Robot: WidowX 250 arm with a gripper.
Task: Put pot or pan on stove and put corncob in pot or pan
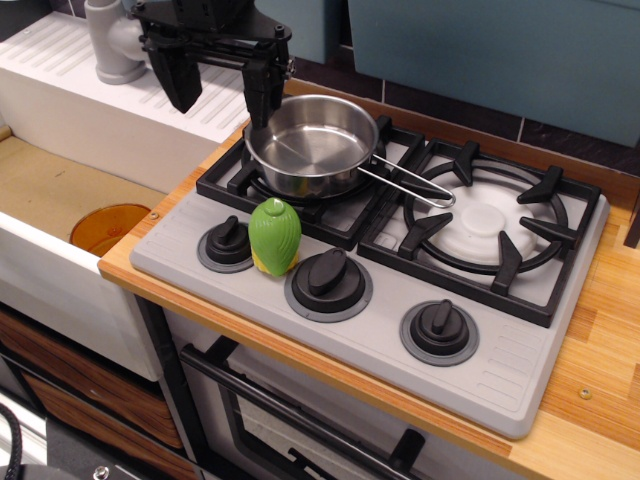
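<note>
The shiny steel pan (312,145) sits on the left burner of the grey stove (500,355), its wire handle pointing right over the right burner. The green corncob (274,236) stands upright on the stove's front panel between the left and middle knobs. My black gripper (220,90) hangs open and empty above the draining board, just left of the pan, well behind the corncob. One finger (262,90) is close to the pan's left rim.
A white sink unit with a ribbed draining board (130,100) and a grey tap (115,40) lies to the left. An orange bowl (108,228) shows in the basin. Three black knobs (328,280) line the stove front. Wooden counter (600,350) is at right.
</note>
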